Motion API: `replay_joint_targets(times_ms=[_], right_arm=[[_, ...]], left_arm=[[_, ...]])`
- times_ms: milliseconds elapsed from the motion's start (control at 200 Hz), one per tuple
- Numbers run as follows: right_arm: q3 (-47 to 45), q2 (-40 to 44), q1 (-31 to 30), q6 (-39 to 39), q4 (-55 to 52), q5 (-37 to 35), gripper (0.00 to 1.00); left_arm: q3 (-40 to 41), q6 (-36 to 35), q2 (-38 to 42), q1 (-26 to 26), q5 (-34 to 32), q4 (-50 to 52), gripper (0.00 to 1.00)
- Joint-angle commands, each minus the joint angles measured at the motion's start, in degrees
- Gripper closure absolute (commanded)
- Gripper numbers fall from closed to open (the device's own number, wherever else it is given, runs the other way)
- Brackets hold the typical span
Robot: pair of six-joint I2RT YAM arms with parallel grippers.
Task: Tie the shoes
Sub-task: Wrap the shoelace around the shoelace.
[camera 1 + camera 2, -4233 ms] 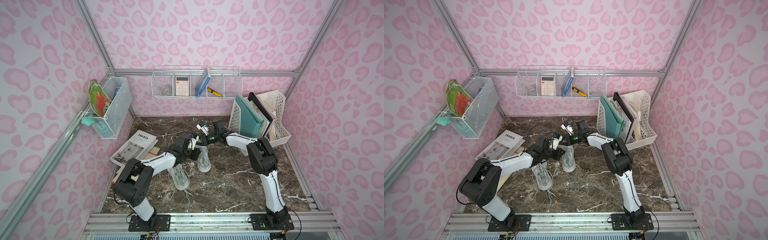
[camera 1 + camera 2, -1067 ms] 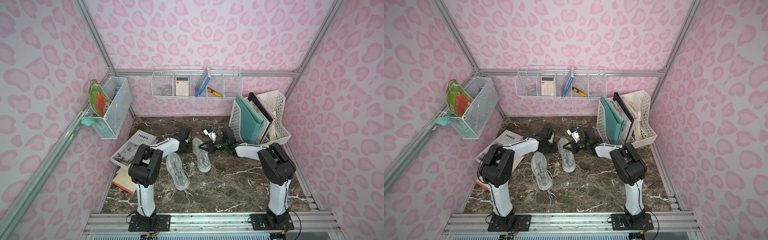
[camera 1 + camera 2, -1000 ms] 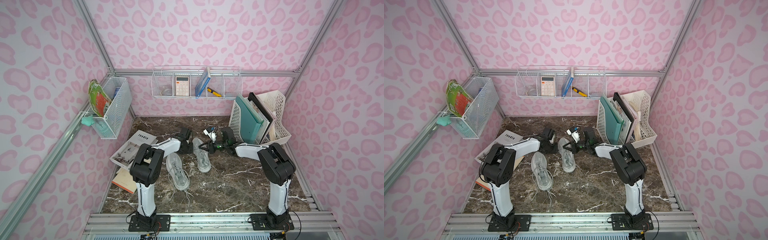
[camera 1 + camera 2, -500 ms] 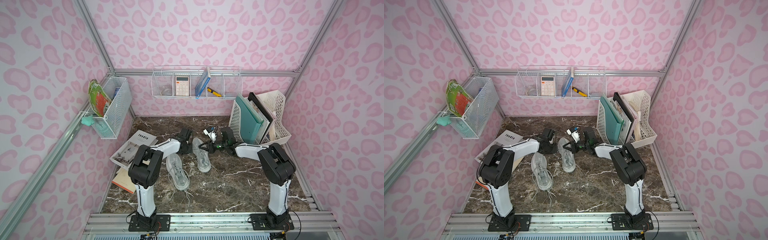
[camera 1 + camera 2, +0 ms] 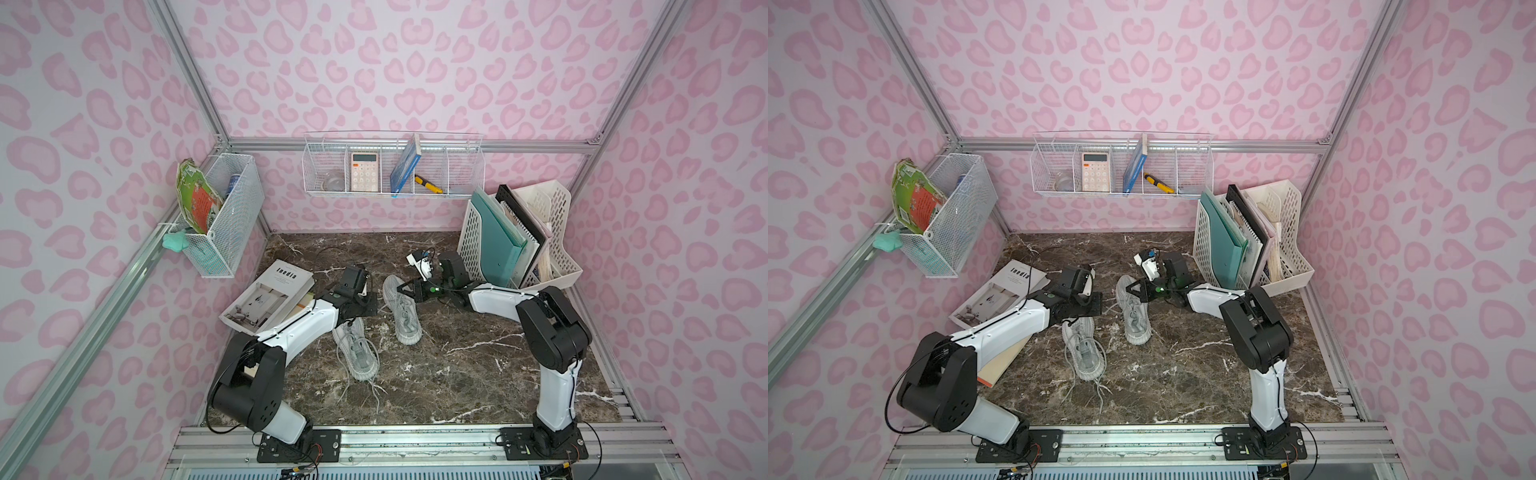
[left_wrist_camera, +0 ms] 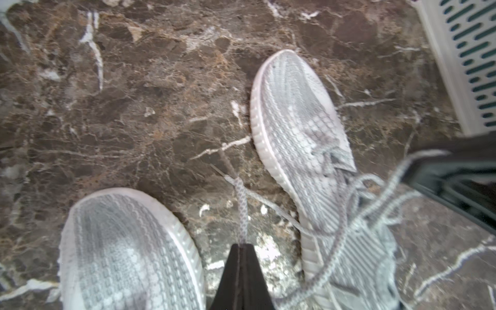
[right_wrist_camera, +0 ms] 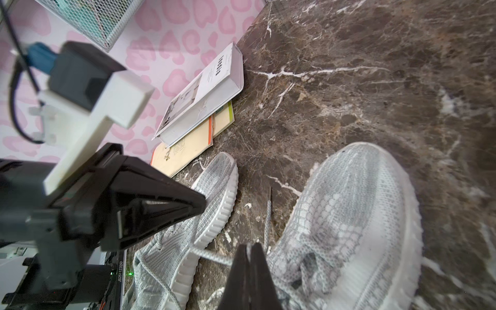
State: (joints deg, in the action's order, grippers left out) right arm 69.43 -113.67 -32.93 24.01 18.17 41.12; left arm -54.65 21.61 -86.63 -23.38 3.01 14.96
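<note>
Between shoes (image 6: 300,128), left gripper (image 6: 239,245) clamped on lace (image 6: 241,204), right gripper (image 7: 249,248) likewise

Pink walls (image 5: 374,62) with darker pink spots closed in three sides, held by a grey metal frame (image 5: 193,83). The marble top (image 5: 457,374) was dark brown, veined white. A wire shelf (image 5: 465,170) hung on the far wall and a wire basket (image 5: 245,216) on the left. A white rack (image 5: 557,216) stood far right. The light was soft and even.
</note>
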Motion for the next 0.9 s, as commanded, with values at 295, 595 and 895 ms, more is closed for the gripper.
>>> replay_joint_targets(times_ms=[295,595,895], right_arm=[[2.35,-1.36,-0.02,2.05,-3.99,-0.28,1.00],[4.82,-3.00,1.59,3.24,-6.05,2.95,1.00],[8.05,-5.11,2.43,2.39,-9.14,5.70,1.00]], left_arm=[[0.44,-2.14,2.52,-2.48,10.37,-6.66,1.00],[1.04,-2.84,2.02,-6.12,12.44,-11.73,1.00],[-0.27,-3.39,-0.40,-8.89,13.17,-13.72,1.00]])
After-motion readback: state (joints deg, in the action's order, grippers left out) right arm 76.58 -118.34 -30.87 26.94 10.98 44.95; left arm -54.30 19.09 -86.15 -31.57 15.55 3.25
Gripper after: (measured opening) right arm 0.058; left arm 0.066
